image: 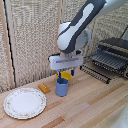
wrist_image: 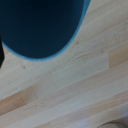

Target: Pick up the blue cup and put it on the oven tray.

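The blue cup (image: pixel 62 88) stands upright on the wooden table, near the middle of the exterior view. My gripper (image: pixel 65 75) hangs right above its rim, open, with the dark fingers (image: pixel 72 73) spread about as wide as the cup. In the wrist view the blue cup (wrist_image: pixel 42 25) is blurred and fills much of the picture, very close to the camera. The oven tray (image: pixel 109 59), a dark wire rack, juts from the toaster oven (image: pixel 116 46) at the exterior view's right, well away from the cup.
A round patterned plate (image: pixel 24 103) lies at the exterior view's left front. A small orange object (image: pixel 44 88) sits beside the cup. Something yellow (image: pixel 65 76) shows just behind the cup. A second wire rack (image: pixel 96 72) lies below the oven. A woven screen backs the table.
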Motion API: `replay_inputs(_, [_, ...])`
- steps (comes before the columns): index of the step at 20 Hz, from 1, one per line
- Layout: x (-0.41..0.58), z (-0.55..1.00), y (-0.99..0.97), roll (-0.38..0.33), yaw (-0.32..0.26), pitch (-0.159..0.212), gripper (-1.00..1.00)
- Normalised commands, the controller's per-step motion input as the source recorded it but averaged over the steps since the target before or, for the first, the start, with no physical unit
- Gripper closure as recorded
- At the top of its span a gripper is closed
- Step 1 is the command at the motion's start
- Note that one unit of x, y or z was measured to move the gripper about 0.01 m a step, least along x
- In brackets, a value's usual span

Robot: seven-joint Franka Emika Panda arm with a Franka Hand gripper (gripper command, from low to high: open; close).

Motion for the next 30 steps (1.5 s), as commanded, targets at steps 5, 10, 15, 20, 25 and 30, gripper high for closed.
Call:
replay_inputs(5, [0.0,-0.29,-0.41,0.0,0.0,0.003,-1.0])
replay_inputs(10, [0.007,-0.35,-0.08,-0.023,0.01,-0.012,-1.0])
replay_inputs(15, [0.002,-0.25,0.27,-0.081,0.04,-0.008,-1.0])
replay_inputs(20, [0.0,-0.1,0.29,-0.068,0.017,0.001,1.0])
replay_inputs(25, [0.0,-0.01,0.22,-0.019,-0.024,-0.027,1.0])
replay_inputs(30, [0.0,-0.02,0.2,-0.015,-0.005,-0.011,1.0])
